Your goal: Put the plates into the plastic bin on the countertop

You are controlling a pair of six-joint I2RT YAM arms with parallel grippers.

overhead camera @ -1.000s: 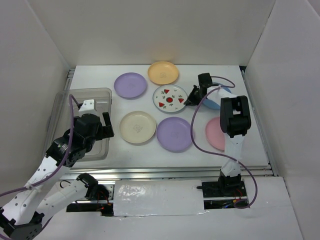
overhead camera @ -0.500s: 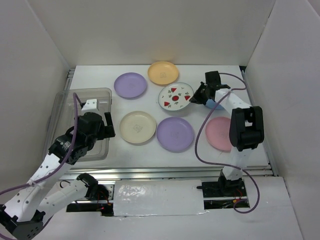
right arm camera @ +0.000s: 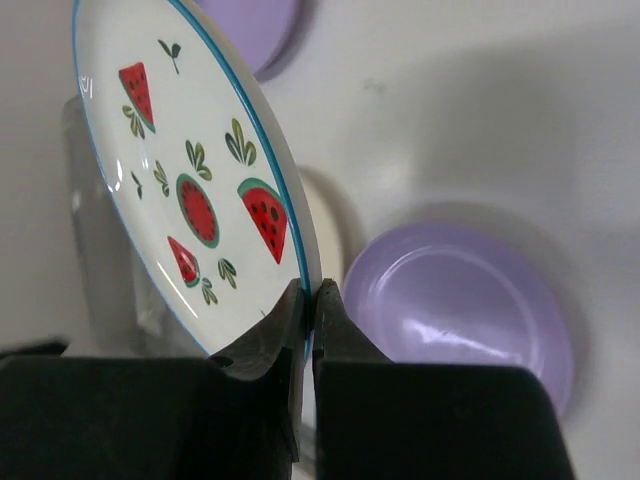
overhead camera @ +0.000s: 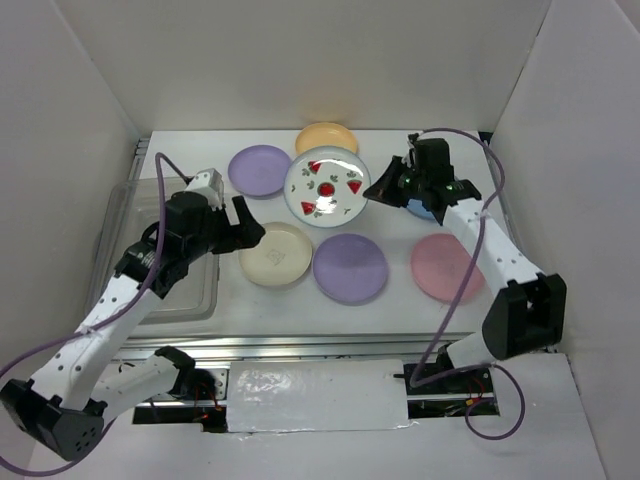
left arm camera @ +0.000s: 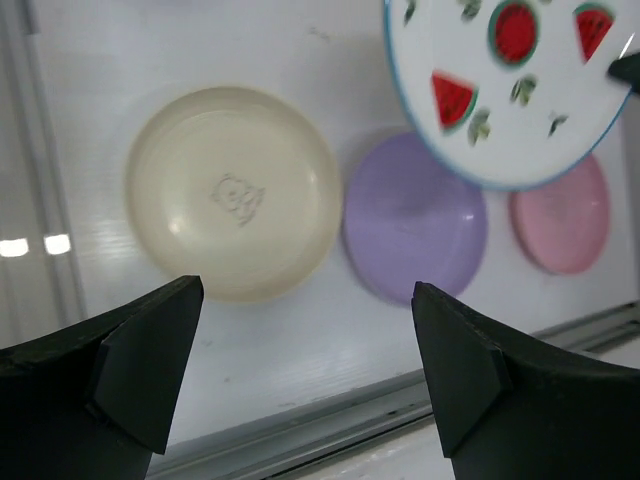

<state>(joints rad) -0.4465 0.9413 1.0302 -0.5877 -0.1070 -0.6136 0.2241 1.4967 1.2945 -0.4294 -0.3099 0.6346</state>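
White fruit-patterned round plastic plate (overhead camera: 322, 187) has been lifted off the worktop (overhead camera: 300, 312), rim pinched in the right tool (right arm camera: 308, 300). Left tool (left arm camera: 305, 295), spread wide and empty, has been swung from over the clear plastic bin (overhead camera: 200, 285) towards it; a handover seems intended.

Jaws spread wide. Cream plate (left arm camera: 235, 192) sits ahead of the left jaw, lilac plate (left arm camera: 415, 228) ahead of the right, pink plate (left arm camera: 565, 228) further right. The watermelon plate (left arm camera: 510, 85) overlaps both.

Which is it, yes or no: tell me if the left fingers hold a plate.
No: the left fingers stand wide apart with nothing between them, the cream plate lying untouched below.
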